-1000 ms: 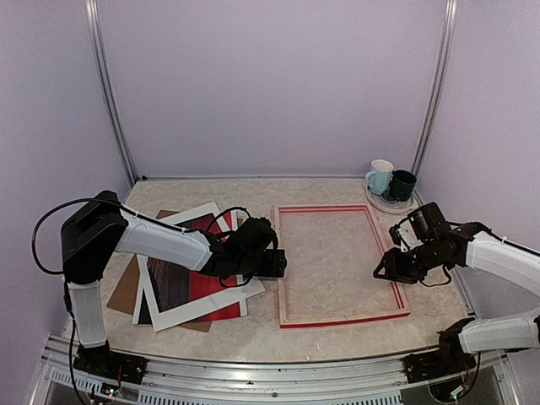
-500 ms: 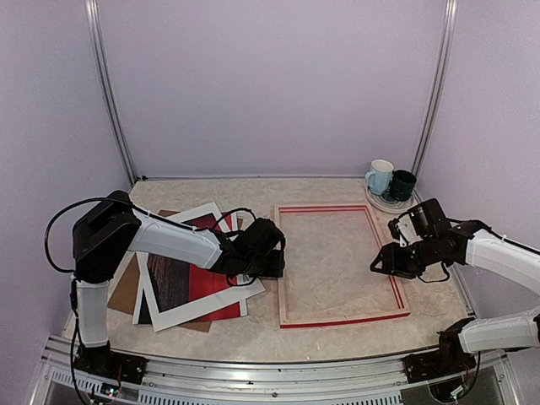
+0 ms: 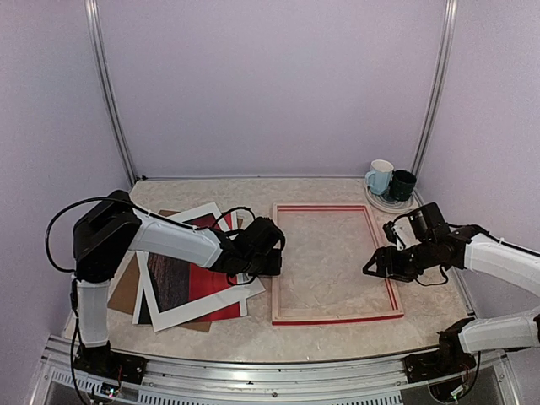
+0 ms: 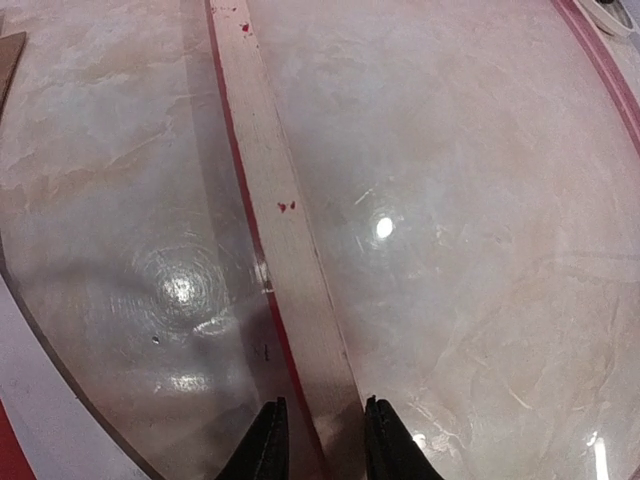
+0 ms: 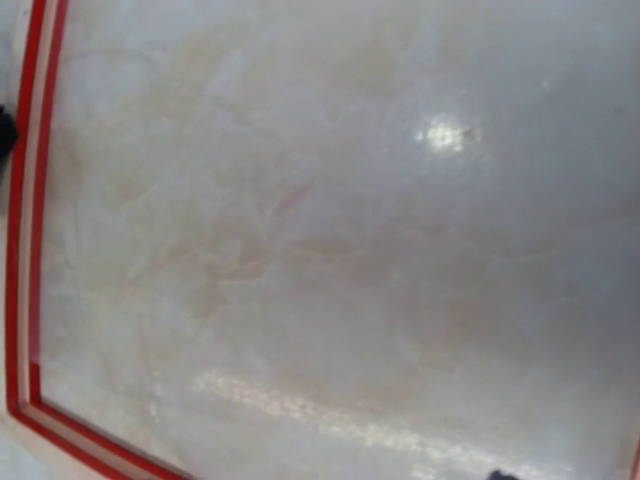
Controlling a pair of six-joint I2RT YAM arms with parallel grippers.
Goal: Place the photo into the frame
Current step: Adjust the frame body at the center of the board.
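Frame point(image 3: 337, 319) lies flat mid-table. Left gripper point(image 4: 323, 425) sits at the middle of its left rail, jaws narrow, pinching the pale rail from both sides. Right gripper point(image 3: 371, 265) is low over the frame's right rail; its jaws are open. Photo point(image 3: 181, 283) lies under a white mat point(image 3: 169, 319), lower left, just left of the left gripper.

Colour rundown: the thin rectangular picture frame point(image 3: 337, 319) has a pale wood face and bright red sides, with a few red flecks on the wood. The rectangular sunset photo print point(image 3: 173, 283) goes from dark maroon to flat red. White card mat border point(image 3: 190, 316), brown backing board point(image 3: 124, 291). The tabletop point(image 3: 253, 337) is a creamy beige marble swirl. One pale blue ceramic mug point(image 3: 380, 179), one dark green ceramic mug point(image 3: 403, 184).
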